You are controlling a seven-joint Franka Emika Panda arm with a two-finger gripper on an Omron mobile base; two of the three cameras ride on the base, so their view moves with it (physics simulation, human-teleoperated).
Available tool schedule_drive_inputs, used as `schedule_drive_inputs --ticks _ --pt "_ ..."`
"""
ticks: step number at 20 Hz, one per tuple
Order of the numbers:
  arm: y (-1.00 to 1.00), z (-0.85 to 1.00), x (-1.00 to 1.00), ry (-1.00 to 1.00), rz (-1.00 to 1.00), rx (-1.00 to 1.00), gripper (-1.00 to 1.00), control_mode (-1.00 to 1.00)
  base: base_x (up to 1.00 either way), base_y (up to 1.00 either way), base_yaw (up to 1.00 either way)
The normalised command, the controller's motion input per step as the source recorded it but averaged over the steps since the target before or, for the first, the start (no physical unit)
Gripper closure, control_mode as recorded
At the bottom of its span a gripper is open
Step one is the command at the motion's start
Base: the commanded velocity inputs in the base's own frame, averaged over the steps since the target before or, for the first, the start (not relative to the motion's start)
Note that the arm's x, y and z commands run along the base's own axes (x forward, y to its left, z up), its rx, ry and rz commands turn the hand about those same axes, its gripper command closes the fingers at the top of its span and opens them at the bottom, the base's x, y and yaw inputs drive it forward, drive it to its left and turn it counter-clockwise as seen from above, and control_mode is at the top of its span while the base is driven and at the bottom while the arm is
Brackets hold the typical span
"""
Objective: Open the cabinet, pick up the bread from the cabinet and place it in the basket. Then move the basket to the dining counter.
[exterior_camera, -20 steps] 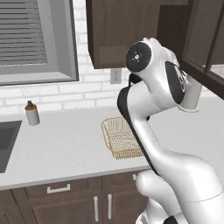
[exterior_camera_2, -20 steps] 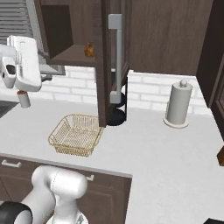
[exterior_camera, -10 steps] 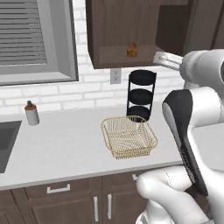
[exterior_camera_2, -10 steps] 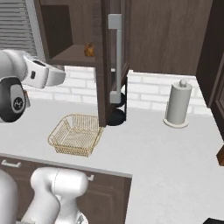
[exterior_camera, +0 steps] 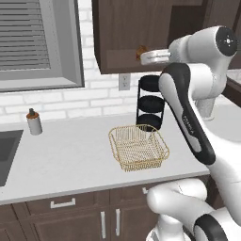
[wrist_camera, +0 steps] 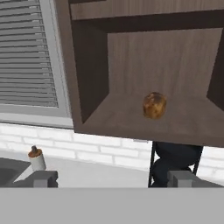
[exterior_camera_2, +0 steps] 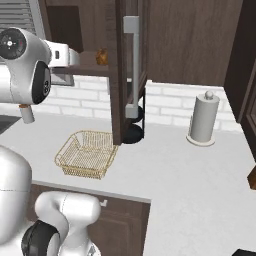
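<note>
Facing bread (wrist_camera: 154, 105), beyond hand (wrist_camera: 113, 178)

The dark brown wooden wall cabinet (wrist_camera: 131, 78) stands open: its glass-panelled door (exterior_camera_2: 131, 70) with the long vertical silver bar handle (exterior_camera_2: 132, 65) is swung out edge-on in the right base view. The small rounded golden-brown bread (wrist_camera: 154, 105) sits upright on the cabinet's bottom shelf, near the middle, apart from the side walls. The squarish golden-yellow wire mesh basket (exterior_camera: 139, 147) rests flat and empty on the grey-white worktop below the cabinet.
</note>
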Motion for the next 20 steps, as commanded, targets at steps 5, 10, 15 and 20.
schedule_drive_inputs --ticks 5,10,15,20 --pt "0.03 -0.02 0.87 0.00 0.01 -0.10 -1.00 -1.00 0.00 0.00 0.00" --pt "-0.22 -0.18 0.75 0.04 -0.04 -0.06 -1.00 -1.00 0.00 0.00 0.00" --pt "-0.10 -0.35 0.65 0.11 -0.02 0.00 -1.00 -1.00 0.00 0.00 0.00" --pt "-0.13 -0.07 0.44 0.05 -0.06 0.00 -1.00 -1.00 0.00 0.00 0.00"
